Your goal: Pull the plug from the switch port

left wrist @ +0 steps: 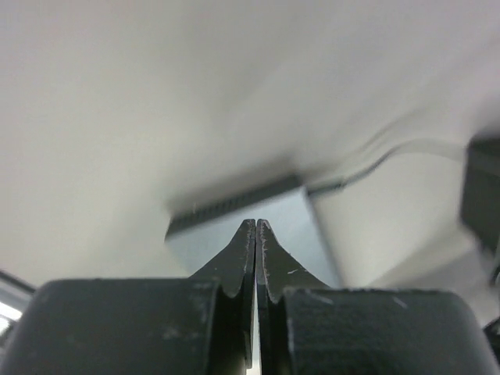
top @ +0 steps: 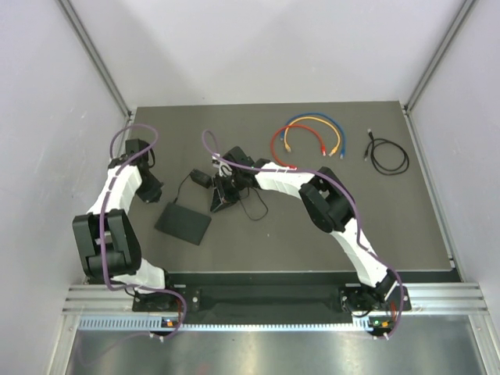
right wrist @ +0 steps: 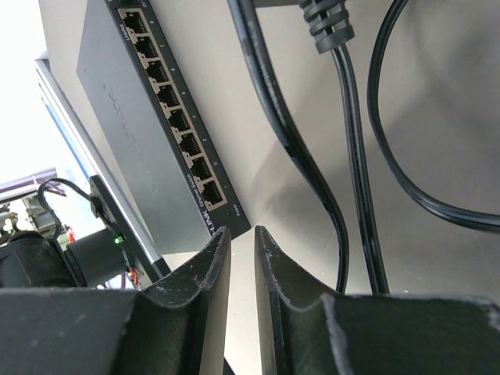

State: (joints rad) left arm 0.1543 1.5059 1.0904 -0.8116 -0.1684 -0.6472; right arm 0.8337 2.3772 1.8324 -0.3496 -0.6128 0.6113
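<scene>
Overhead and wrist views of the two-arm rig. We see the switch (top: pixel 183 223), a flat matte-black slab, lying slightly askew on the dark desk (top: pixel 312 234), left of centre and toward the near edge, between the two arms. The left tool (left wrist: pixel 255 225) hangs just beyond the switch's far left corner. In its wrist view the fingers are pressed together tip to tip, and the blurred body of the switch shows beyond the tips. The right tool (right wrist: pixel 238 233) reaches in from the right and sits just beside the switch's far right side. We find its fingers a narrow gap apart, pinching nothing, with bare desk showing through the gap. In the right wrist view the switch runs away from the fingertips toward the upper left, its row of ports (right wrist: pixel 168 98) facing the camera and its nearest corner just beside the fingertips. Two black cords (right wrist: pixel 351 156) pass to the right of the fingers, outside the gap, and one carries a ribbed sleeve (right wrist: pixel 328 19) at the top of that view. A small black power adapter (top: pixel 201 178) on a thin cord rests just beyond the switch, between the tools. At the far right of the desk lie red, orange and blue cables (top: pixel 308 137) and, apart from them, a coiled black cable (top: pixel 388 156).
</scene>
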